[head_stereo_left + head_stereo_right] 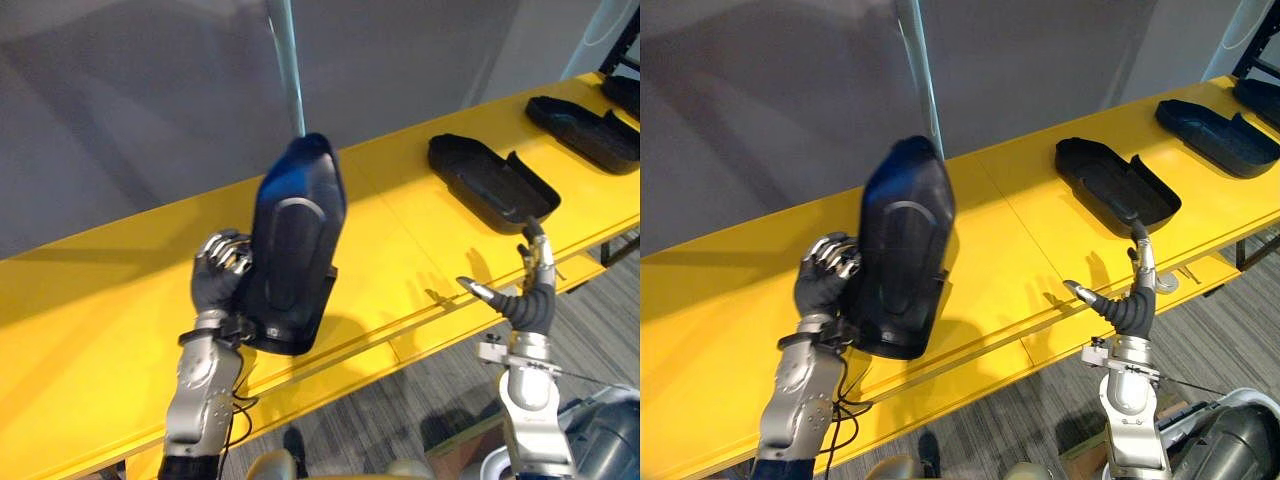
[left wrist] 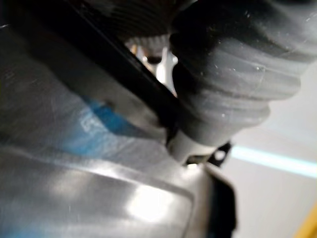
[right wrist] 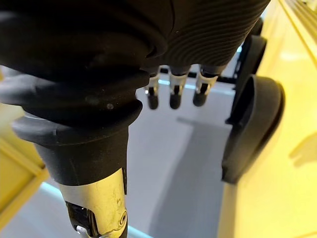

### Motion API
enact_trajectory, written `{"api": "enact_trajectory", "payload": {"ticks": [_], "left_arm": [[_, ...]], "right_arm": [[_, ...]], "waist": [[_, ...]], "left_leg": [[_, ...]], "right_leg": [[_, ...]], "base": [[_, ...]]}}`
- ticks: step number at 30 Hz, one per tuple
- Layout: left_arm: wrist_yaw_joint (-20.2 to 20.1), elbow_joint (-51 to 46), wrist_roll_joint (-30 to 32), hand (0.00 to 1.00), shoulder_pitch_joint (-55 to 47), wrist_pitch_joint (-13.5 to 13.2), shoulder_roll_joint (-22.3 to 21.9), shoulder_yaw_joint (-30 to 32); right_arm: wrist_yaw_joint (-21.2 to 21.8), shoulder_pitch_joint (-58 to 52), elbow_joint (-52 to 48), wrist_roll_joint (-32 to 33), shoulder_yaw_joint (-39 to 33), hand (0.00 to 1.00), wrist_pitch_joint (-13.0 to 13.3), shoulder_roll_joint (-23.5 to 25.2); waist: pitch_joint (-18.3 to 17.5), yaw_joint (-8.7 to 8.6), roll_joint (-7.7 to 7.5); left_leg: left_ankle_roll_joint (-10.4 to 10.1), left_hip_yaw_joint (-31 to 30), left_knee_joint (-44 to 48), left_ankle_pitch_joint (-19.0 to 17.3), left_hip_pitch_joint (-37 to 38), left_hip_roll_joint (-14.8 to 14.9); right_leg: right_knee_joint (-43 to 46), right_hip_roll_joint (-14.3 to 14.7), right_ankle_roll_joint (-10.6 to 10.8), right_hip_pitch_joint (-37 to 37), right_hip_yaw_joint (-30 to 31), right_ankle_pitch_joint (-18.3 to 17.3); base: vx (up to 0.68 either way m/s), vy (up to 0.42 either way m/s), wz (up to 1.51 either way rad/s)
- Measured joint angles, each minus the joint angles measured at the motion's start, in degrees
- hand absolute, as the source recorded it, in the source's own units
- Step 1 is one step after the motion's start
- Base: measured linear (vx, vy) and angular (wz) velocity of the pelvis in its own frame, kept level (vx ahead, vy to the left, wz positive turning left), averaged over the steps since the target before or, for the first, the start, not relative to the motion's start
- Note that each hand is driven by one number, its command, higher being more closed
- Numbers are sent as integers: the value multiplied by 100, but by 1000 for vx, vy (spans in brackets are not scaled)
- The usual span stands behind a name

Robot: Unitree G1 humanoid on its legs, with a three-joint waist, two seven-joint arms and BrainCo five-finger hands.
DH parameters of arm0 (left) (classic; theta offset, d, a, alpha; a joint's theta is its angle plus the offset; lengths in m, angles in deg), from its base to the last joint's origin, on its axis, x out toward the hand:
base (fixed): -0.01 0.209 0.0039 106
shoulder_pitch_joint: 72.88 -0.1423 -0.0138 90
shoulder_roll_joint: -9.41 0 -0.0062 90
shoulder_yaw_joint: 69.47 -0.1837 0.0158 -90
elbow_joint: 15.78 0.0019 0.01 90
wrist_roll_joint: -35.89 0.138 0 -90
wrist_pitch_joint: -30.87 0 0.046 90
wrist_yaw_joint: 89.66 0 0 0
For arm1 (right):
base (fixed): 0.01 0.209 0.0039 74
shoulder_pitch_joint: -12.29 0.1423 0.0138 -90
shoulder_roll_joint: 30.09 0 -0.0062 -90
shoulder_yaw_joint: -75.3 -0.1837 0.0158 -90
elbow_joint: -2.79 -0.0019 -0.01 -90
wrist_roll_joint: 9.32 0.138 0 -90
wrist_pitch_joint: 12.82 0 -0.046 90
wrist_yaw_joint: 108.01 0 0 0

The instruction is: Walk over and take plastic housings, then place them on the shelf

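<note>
- Left hand (image 1: 222, 268) and its load come first: the fingers are curled round the left edge of a dark plastic housing (image 1: 292, 245) and grip it above the near-left part of the yellow shelf (image 1: 90, 300).
- This housing stands nearly upright. Its long axis runs up and down with a slight lean to the right, the narrow rounded end on top and the broader end low beside the wrist. The smooth outer face with its raised oval panel is turned to the camera. Whether the lower end touches the shelf I cannot tell.
- Housings at the shelf: one held, three lying on the shelf.
- The second housing (image 1: 490, 182) lies hollow side up at the right, its long axis running from far left to near right.
- The third housing (image 1: 585, 132) lies further right, turned the same way; the fourth housing (image 1: 622, 92) is cut off at the far right edge.
- The right hand (image 1: 528, 285) is at the shelf's near edge, just in front of the second housing, fingers straight and pointing up, thumb spread to the left, holding nothing.
- A grey wall (image 1: 120, 120) runs behind the shelf, with one pale blue strip (image 1: 288, 70) rising above the held housing.
</note>
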Motion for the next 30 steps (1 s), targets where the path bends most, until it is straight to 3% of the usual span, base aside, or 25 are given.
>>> {"api": "enact_trajectory", "payload": {"ticks": [3, 9, 15, 21, 22, 26, 30], "left_arm": [[474, 901, 268, 100, 685, 343, 76, 3], [1031, 2352, 337, 100, 1592, 741, 447, 63], [1551, 3340, 410, 100, 2379, 809, 705, 145], [2260, 4064, -105, 100, 2959, 831, 931, 586], [2403, 4118, -268, 0, 3124, 826, 989, 623], [2537, 4257, -566, 0, 3521, 775, 1291, 721], [2593, 4258, -713, 0, 3643, 680, 1359, 731]], "right_arm": [[108, -20, 34, 8, 82, 0, -6, 0], [422, 4, 114, 127, 167, 0, -6, -33], [777, 29, 256, 426, 340, 0, -27, -195], [952, 10, 256, 685, 369, 0, -48, -252], [953, 11, 254, 688, 380, 0, -66, -266], [945, 38, 162, 728, 515, 0, -158, -314], [935, 48, 133, 752, 549, 0, -167, -318]], "waist": [[0, -134, 0], [-1, -294, 2], [0, -457, 3], [44, -622, 33], [110, -624, 32], [412, -669, 16], [471, -708, 9]], "left_leg": [[9, 110, -223, 127, 126, -8], [8, 357, -721, 416, 271, 29], [16, 540, -751, 466, 253, 63], [4, 678, -749, 495, 130, 98], [2, 683, -747, 517, 75, 98], [1, 728, -678, 528, -18, 110], [4, 722, -635, 524, -100, 109]], "right_leg": [[15, 1, 1, -48, 113, 0], [62, 52, 23, -316, 400, 5], [104, 84, 57, -538, 590, 25], [137, 137, 107, -769, 758, 60], [194, 148, 107, -838, 770, 61], [296, 158, 104, -967, 863, 64], [309, 152, 105, -1030, 870, 66]], "base": [[-41, 2, -19], [-53, 8, -19], [-46, 12, -19], [-3, 3, -11], [0, 0, 0], [5, -5, -7], [0, 0, 0]]}}
